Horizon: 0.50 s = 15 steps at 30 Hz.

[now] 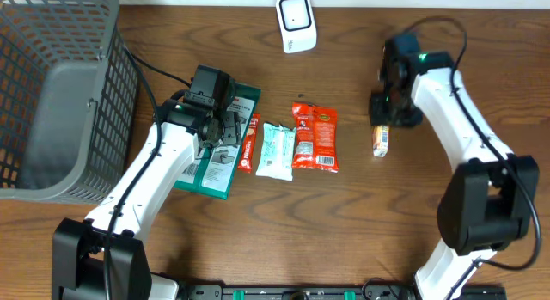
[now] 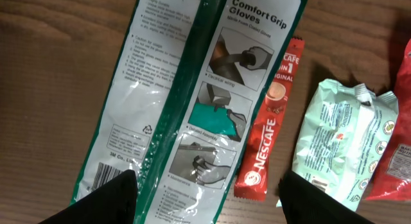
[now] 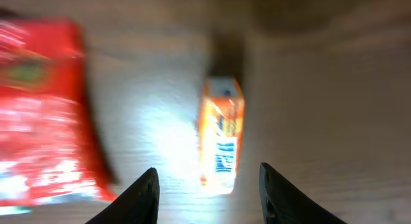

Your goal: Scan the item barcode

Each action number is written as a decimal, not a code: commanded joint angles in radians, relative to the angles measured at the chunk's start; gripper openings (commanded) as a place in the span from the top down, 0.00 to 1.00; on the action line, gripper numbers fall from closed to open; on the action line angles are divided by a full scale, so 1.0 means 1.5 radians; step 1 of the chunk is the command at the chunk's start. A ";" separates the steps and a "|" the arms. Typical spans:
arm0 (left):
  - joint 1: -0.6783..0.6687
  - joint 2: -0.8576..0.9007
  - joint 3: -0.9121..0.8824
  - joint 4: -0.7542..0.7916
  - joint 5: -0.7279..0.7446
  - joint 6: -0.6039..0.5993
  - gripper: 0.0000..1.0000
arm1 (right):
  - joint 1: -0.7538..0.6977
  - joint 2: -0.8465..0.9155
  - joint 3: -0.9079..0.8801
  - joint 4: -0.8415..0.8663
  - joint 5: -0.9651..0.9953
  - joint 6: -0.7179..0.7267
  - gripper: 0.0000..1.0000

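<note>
**Right gripper [image 1: 384, 119] over the orange box [image 1: 381, 140], box already put down**

Overhead: the orange box lies flat at 3 o'clock of the red pouch [image 1: 315, 137], well apart from it. The white scanner [image 1: 296, 23] stands at 12 o'clock on the table, with bare wood between the two. The grey basket [image 1: 51, 94] fills 9 o'clock, far from this work.

Left wrist: the left gripper [image 2: 205, 208] hangs wide open and empty over the gloves pack [image 2: 192, 89] and coffee stick [image 2: 268, 131].

Right wrist: this view is blurred. Its fingertips [image 3: 144, 195] stand apart, gripping nothing, and the box lies ahead in line with the gap. The step in hand looks like moving away from the box. The next move probably calls for swinging left to the white pouch beside the red pouch.
</note>
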 commanded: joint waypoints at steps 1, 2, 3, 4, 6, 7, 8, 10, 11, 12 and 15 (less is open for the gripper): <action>0.002 0.004 -0.003 0.001 -0.002 0.002 0.29 | 0.025 -0.036 0.040 0.007 -0.152 -0.010 0.62; 0.002 0.004 -0.003 0.001 -0.002 0.002 0.30 | 0.037 -0.036 0.039 0.019 -0.190 -0.010 0.65; 0.002 0.004 -0.003 0.001 -0.004 0.002 0.38 | 0.053 -0.034 0.035 0.038 -0.220 -0.010 0.68; 0.002 0.005 -0.003 0.001 -0.007 0.002 0.42 | 0.068 -0.034 0.027 0.058 -0.238 -0.009 0.70; 0.002 0.005 -0.003 0.000 -0.007 0.002 0.62 | 0.110 -0.034 0.003 0.112 -0.247 0.023 0.76; 0.002 0.005 -0.003 0.000 -0.007 0.002 0.68 | 0.125 -0.034 -0.007 0.130 -0.247 0.033 0.78; 0.002 0.005 -0.003 0.000 -0.012 0.001 0.73 | 0.153 -0.034 -0.031 0.172 -0.247 0.051 0.78; 0.002 0.005 -0.003 -0.009 -0.057 -0.037 0.73 | 0.194 -0.034 -0.068 0.232 -0.241 0.082 0.82; 0.005 0.005 -0.003 -0.020 -0.094 -0.078 0.73 | 0.217 -0.032 -0.092 0.270 -0.232 0.103 0.85; 0.006 0.005 -0.003 -0.024 -0.103 -0.091 0.73 | 0.232 -0.031 -0.108 0.294 -0.223 0.116 0.85; 0.026 0.005 -0.003 -0.038 -0.115 -0.123 0.73 | 0.286 -0.028 -0.169 0.384 -0.185 0.156 0.93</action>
